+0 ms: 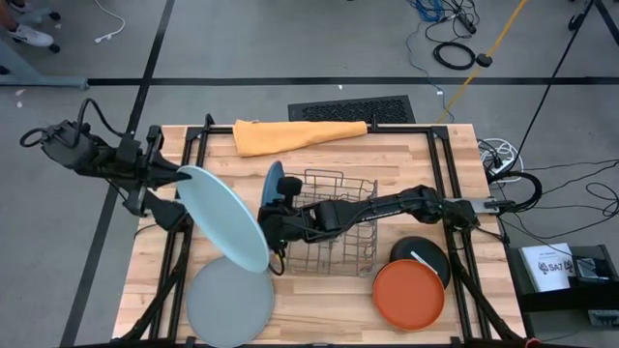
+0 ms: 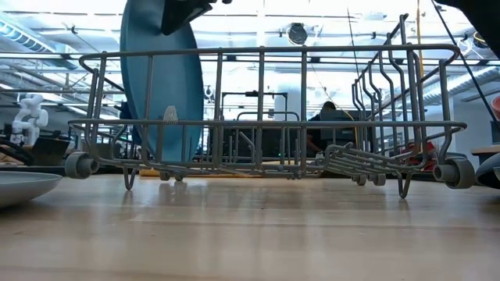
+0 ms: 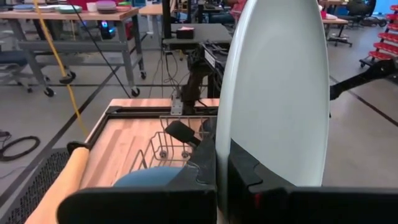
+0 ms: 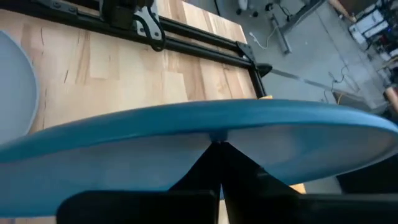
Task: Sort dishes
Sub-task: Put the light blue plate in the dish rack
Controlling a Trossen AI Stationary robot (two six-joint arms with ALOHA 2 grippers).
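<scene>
Wooden desk (image 1: 319, 290) carries a wire rack (image 1: 334, 232) mid-surface; right hand (image 1: 274, 224) is clamped on the rim of a blue plate (image 1: 274, 181), held upright on edge at the rack's left end. Left hand (image 1: 179, 176) grips a large light blue plate (image 1: 224, 217) by its rim, tilted above the desk's left side, over a grey plate (image 1: 230, 302) at the front-left corner. Orange plate (image 1: 409, 294) overlaps a black plate (image 1: 423, 256) toward the front-right corner.

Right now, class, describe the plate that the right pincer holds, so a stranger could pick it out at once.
Find the wire dish rack mid-table. At its left end, the right pincer grips a blue plate standing on edge. Unlike the larger, paler light blue plate beside it, it is darker and sits inside the rack.
</scene>
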